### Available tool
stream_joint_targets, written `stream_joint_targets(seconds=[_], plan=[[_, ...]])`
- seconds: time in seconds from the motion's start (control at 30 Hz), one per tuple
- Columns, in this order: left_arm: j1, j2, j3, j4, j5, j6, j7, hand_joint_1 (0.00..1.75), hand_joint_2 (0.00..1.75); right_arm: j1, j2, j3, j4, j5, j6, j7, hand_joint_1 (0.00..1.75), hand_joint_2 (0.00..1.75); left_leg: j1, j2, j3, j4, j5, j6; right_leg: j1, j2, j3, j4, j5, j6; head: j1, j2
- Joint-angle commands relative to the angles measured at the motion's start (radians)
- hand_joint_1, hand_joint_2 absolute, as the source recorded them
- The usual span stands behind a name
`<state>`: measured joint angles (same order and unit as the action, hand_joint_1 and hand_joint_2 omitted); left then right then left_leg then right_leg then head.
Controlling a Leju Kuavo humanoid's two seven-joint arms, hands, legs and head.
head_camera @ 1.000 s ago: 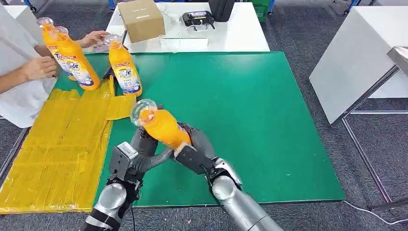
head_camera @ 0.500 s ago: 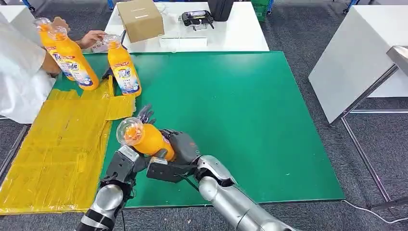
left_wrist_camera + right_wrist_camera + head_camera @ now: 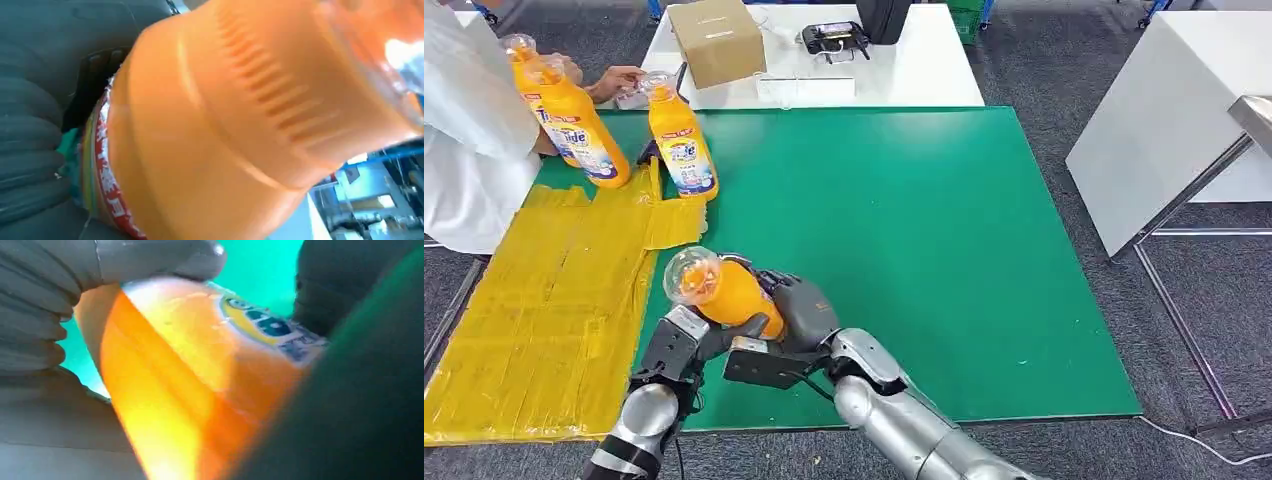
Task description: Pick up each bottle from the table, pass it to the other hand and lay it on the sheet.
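In the head view we look down on a green mat (image 3: 924, 250) that covers most of the middle of the frame. Low and left of centre, both robot hands meet around one orange bottle (image 3: 729, 292). The bottle is tilted, its clear cap pointing toward the upper left, and it is held off the mat, near the mat's left edge.

The left hand (image 3: 699, 340) comes up from the bottom left; its thumb curls across the underside of the bottle, gripping it. The right hand (image 3: 794, 312) comes in from the bottom centre; it wraps the lower body of the bottle from the right side, also gripping it. So both hands hold the same bottle at once.

In the left wrist view the orange bottle (image 3: 240, 125) takes up nearly the whole picture, with a strip of its red-edged label at the lower left. In the right wrist view we see the bottle's (image 3: 200, 380) orange body and part of a blue and yellow label, with the grey thumb (image 3: 150, 257) pressed against it at the top.

A yellow sheet (image 3: 534, 320) lies along the left side of the head view, just beside the mat. At the upper left three more orange bottles (image 3: 679, 135) stand upright near the sheet's far end, next to a person's sleeve (image 3: 469, 140). A cardboard box (image 3: 717, 40) sits on a white table (image 3: 924, 70) at the top.
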<state>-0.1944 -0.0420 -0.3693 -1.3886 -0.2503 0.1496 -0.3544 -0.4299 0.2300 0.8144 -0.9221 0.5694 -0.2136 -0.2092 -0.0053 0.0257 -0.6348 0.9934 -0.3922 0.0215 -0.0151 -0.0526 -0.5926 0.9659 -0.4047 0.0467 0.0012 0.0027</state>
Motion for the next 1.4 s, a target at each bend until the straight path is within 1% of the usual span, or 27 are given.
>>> stream_joint_targets(seconds=[0.03,0.07,0.13,0.2,0.23,0.3,0.37,0.43,0.47,0.5,0.53,0.57,0.6,0.63,0.67,0.7,0.73,0.8,0.83,0.87,0.9,0.97,1.0,1.07,1.23,1.3,1.4], plan=[[-0.138,0.034,0.073,0.041,-0.103,0.132,0.017,1.75,1.75,0.204,-0.113,-0.129,-0.337,-0.166,-0.015,-0.093,0.00,0.00,0.001,-0.005,0.001,0.000,-0.001,-0.001,0.001,-0.002,0.003,0.000,-0.002,-0.001,0.000,0.000],[-0.140,0.037,0.072,0.045,-0.144,0.167,0.024,1.75,1.75,0.220,-0.103,-0.154,-0.357,-0.184,-0.035,-0.101,0.00,0.00,0.002,-0.006,0.002,0.001,-0.002,-0.001,0.001,0.000,0.005,0.000,-0.003,-0.002,0.000,0.000],[-0.168,0.076,0.075,0.080,-0.392,0.319,0.097,1.75,1.75,0.286,-0.116,-0.246,-0.476,-0.251,-0.099,-0.152,0.00,0.00,0.002,-0.004,0.005,0.001,-0.003,-0.002,0.001,0.003,0.007,0.000,-0.003,-0.002,0.000,0.000],[-0.217,0.123,0.107,0.146,-0.653,0.389,0.208,1.75,1.75,0.366,-0.159,-0.355,-0.664,-0.325,-0.112,-0.170,0.00,0.00,0.001,-0.005,0.000,0.000,0.000,-0.001,0.000,-0.002,0.001,0.000,-0.001,-0.001,-0.001,0.000],[-0.246,0.150,0.119,0.201,-0.881,0.435,0.298,1.75,1.75,0.400,-0.167,-0.407,-0.739,-0.341,-0.125,-0.184,0.00,0.00,0.002,-0.009,0.001,0.001,-0.001,-0.002,0.001,-0.003,0.004,0.001,-0.004,-0.002,0.000,0.000],[-0.265,0.152,0.144,0.239,-0.878,0.436,0.272,1.75,1.75,0.427,-0.180,-0.442,-0.801,-0.352,-0.090,-0.171,0.00,0.00,0.001,-0.010,0.002,0.001,-0.001,-0.002,0.001,-0.004,0.005,0.001,-0.004,-0.002,0.000,0.000],[-0.265,0.148,0.144,0.241,-0.879,0.436,0.271,1.75,1.75,0.428,-0.175,-0.439,-0.797,-0.352,-0.090,-0.171,0.00,0.00,0.000,-0.005,0.001,0.000,0.000,-0.001,0.000,-0.001,0.003,0.000,-0.002,-0.002,0.000,0.000],[-0.289,0.192,0.137,0.311,-1.294,0.450,0.473,1.75,1.75,0.435,-0.159,-0.469,-0.814,-0.367,-0.137,-0.215,0.00,0.00,0.001,-0.003,0.002,0.001,-0.002,-0.002,0.001,0.002,0.004,0.000,-0.002,-0.002,0.000,0.000],[-0.307,0.205,0.131,0.361,-1.321,0.467,0.480,1.75,1.75,0.443,-0.163,-0.481,-0.837,-0.370,-0.146,-0.216,0.00,1.75,0.000,-0.002,0.000,0.000,-0.001,-0.001,0.000,0.001,0.002,0.000,-0.001,-0.002,0.000,0.000],[-0.391,0.335,-0.126,0.478,-1.321,0.390,0.694,1.75,1.75,0.442,-0.171,-0.490,-0.857,-0.377,-0.142,-0.218,0.00,1.75,0.001,-0.003,0.003,0.000,-0.002,-0.002,0.001,0.002,0.005,0.000,-0.002,-0.003,0.000,0.000],[-0.409,0.345,-0.166,0.511,-1.321,0.375,0.707,1.75,1.75,0.443,-0.170,-0.494,-0.861,-0.377,-0.145,-0.218,0.00,1.75,0.001,-0.006,0.002,0.000,0.000,-0.002,0.000,-0.002,0.004,0.000,-0.002,-0.002,0.000,0.000],[-0.491,0.362,-0.326,0.676,-1.321,0.361,0.783,1.75,1.75,0.441,-0.171,-0.498,-0.877,-0.380,-0.134,-0.219,0.00,1.75,0.001,-0.008,0.003,0.001,-0.001,-0.002,0.001,-0.002,0.006,0.001,-0.004,-0.003,0.000,0.000],[-0.534,0.354,-0.426,0.797,-1.321,0.351,0.775,1.75,1.75,0.436,-0.174,-0.494,-0.881,-0.375,-0.131,-0.222,0.00,1.75,0.001,-0.007,0.002,0.000,0.000,-0.002,0.000,-0.003,0.004,0.001,-0.002,-0.002,0.001,0.000],[-0.536,0.348,-0.434,0.829,-1.321,0.375,0.782,1.75,1.75,0.435,-0.173,-0.492,-0.881,-0.374,-0.133,-0.222,0.00,1.75,0.001,-0.007,0.003,-0.001,0.001,-0.002,0.000,-0.003,0.005,0.000,-0.002,-0.002,0.000,0.000],[-0.551,0.336,-0.502,0.921,-1.321,0.331,0.771,1.75,1.75,0.426,-0.182,-0.477,-0.878,-0.368,-0.126,-0.228,0.00,1.75,0.001,-0.007,0.005,-0.001,0.000,-0.002,0.000,-0.002,0.006,0.000,-0.003,-0.003,0.000,0.000],[-0.537,0.317,-0.486,0.998,-1.319,0.319,0.746,1.75,1.75,0.420,-0.190,-0.463,-0.874,-0.370,-0.120,-0.230,0.00,1.75,0.000,-0.002,0.005,-0.002,0.000,-0.002,-0.001,0.001,0.004,-0.001,-0.001,-0.002,0.000,0.000],[-0.528,0.320,-0.485,1.002,-1.321,0.332,0.750,1.75,1.75,0.421,-0.189,-0.461,-0.874,-0.369,-0.121,-0.230,0.00,1.75,0.001,-0.002,0.007,-0.002,-0.001,-0.003,0.000,0.003,0.006,-0.001,-0.002,-0.003,0.000,0.000],[-0.482,0.284,-0.315,1.065,-1.213,0.333,0.666,1.75,1.75,0.415,-0.200,-0.446,-0.863,-0.369,-0.134,-0.231,0.00,1.75,0.001,0.001,0.010,-0.002,-0.002,-0.002,0.000,0.007,0.009,-0.002,-0.002,-0.003,0.000,0.000],[-0.464,0.283,-0.288,1.069,-1.198,0.343,0.653,1.47,1.75,0.416,-0.204,-0.445,-0.859,-0.369,-0.137,-0.232,0.00,1.75,0.001,0.003,0.008,-0.001,-0.002,-0.002,0.000,0.008,0.008,-0.001,-0.001,-0.002,0.001,0.000],[-0.450,0.279,-0.270,1.079,-1.202,0.348,0.665,0.47,1.75,0.417,-0.208,-0.447,-0.856,-0.368,-0.142,-0.232,0.00,1.75,0.000,0.005,0.004,-0.001,-0.001,-0.002,0.000,0.007,0.003,0.000,0.000,-0.002,0.000,0.000],[-0.437,0.279,-0.263,1.080,-1.211,0.360,0.681,0.00,1.75,0.419,-0.211,-0.450,-0.857,-0.370,-0.144,-0.231,0.00,1.75,0.001,0.007,0.008,-0.001,-0.004,-0.002,0.000,0.012,0.007,-0.001,-0.001,-0.003,0.000,0.000],[-0.422,0.275,-0.242,1.083,-1.202,0.371,0.685,0.00,1.75,0.423,-0.215,-0.454,-0.859,-0.372,-0.146,-0.232,0.00,1.75,0.000,0.006,0.004,-0.001,-0.001,-0.002,0.000,0.009,0.003,0.000,0.000,-0.002,0.000,0.000],[-0.422,0.275,-0.242,1.083,-1.202,0.371,0.685,0.00,1.75,0.423,-0.215,-0.454,-0.859,-0.372,-0.146,-0.232,0.00,1.75,0.001,0.004,0.009,-0.002,-0.003,-0.003,0.000,0.009,0.008,-0.001,-0.003,-0.003,0.001,0.000],[-0.425,0.273,-0.240,1.083,-1.204,0.368,0.684,0.00,1.75,0.424,-0.217,-0.455,-0.863,-0.373,-0.146,-0.233,0.00,1.75,0.000,0.001,0.006,-0.001,-0.002,-0.003,-0.001,0.006,0.007,0.000,-0.002,-0.002,0.000,0.000],[-0.429,0.272,-0.238,1.083,-1.205,0.364,0.683,0.00,1.75,0.424,-0.216,-0.455,-0.864,-0.373,-0.147,-0.233,0.00,1.75,0.001,0.002,0.013,-0.002,-0.004,-0.006,0.000,0.010,0.012,0.000,-0.003,-0.004,0.000,0.000],[-0.430,0.272,-0.237,1.082,-1.206,0.362,0.682,0.00,1.75,0.424,-0.215,-0.454,-0.863,-0.374,-0.147,-0.233,0.00,1.75,0.000,0.003,0.013,-0.002,-0.003,-0.005,-0.001,0.007,0.012,0.000,-0.002,-0.004,0.000,0.000],[-0.390,0.259,-0.112,1.051,-1.142,0.468,0.629,0.00,1.75,0.433,-0.221,-0.462,-0.865,-0.376,-0.157,-0.231,0.00,1.75,0.000,0.002,0.016,-0.002,-0.003,-0.005,0.000,0.007,0.014,0.000,-0.002,-0.004,0.000,0.000]])
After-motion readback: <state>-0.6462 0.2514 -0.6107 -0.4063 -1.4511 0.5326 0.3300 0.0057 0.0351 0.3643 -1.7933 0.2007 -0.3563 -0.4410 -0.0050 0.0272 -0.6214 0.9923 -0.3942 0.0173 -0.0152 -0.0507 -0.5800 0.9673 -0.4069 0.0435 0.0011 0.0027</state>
